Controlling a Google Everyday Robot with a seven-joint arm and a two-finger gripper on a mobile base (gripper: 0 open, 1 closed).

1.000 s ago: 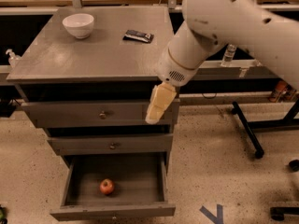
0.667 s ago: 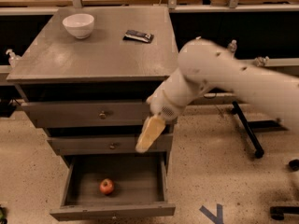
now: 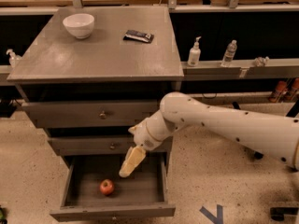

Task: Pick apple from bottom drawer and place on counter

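The small red apple (image 3: pixel 106 187) lies on the floor of the open bottom drawer (image 3: pixel 112 210), left of its middle. My gripper (image 3: pixel 129 164) hangs from the white arm that reaches in from the right. It is above the drawer opening, up and to the right of the apple and apart from it. The grey counter (image 3: pixel 98 55) tops the cabinet above the two shut drawers with brass knobs.
A white bowl (image 3: pixel 78 25) and a dark flat packet (image 3: pixel 138 36) sit on the counter. Bottles (image 3: pixel 194 53) stand on a narrow grey shelf to the right. A tan workbench runs along the back. A blue mark (image 3: pixel 212 214) is on the speckled floor.
The arm has dropped and swung left. The gripper went from beside the top drawer down to just above the open bottom drawer, closer to the apple. The apple has not moved.
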